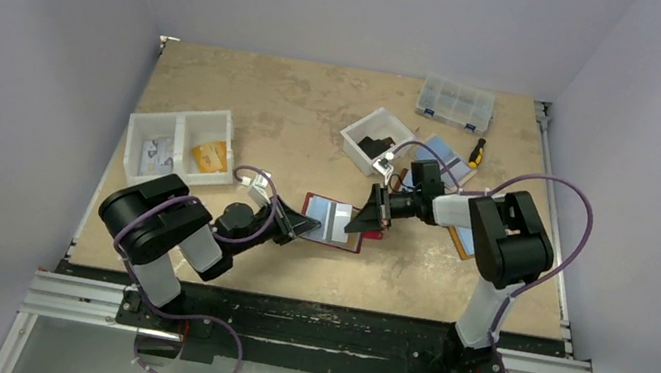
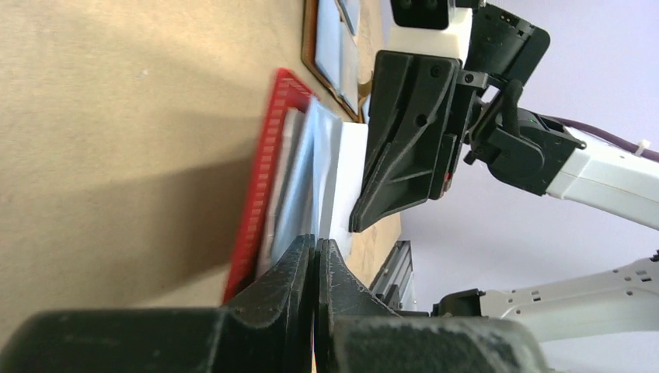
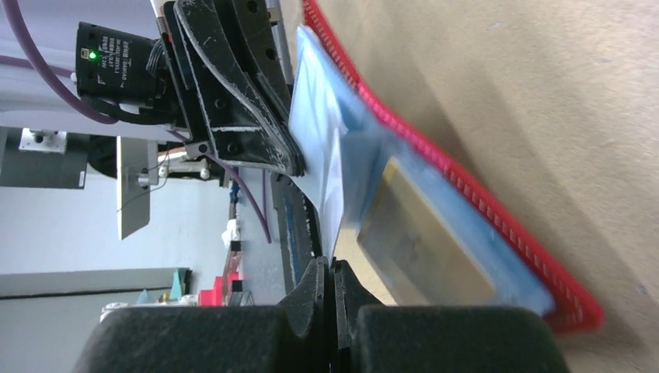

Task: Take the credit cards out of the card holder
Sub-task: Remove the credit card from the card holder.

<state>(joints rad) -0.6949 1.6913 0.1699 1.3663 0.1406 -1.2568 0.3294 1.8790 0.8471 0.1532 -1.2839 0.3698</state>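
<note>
Top external, open card holder (image 1: 332, 219), both jaws pinching sleeves

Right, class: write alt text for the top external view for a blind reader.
A black left gripper and black right gripper meet from opposite sides at a dark red booklet-style card holder open on a tan table. A divided white plastic bin sits back-left.

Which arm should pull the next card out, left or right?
Right. The right gripper is shut on the edge of a pale card that apparently protrudes from the sleeve, so it can draw straight back. The left gripper pinches the card holder at its opposite edge, anchoring it.
</note>
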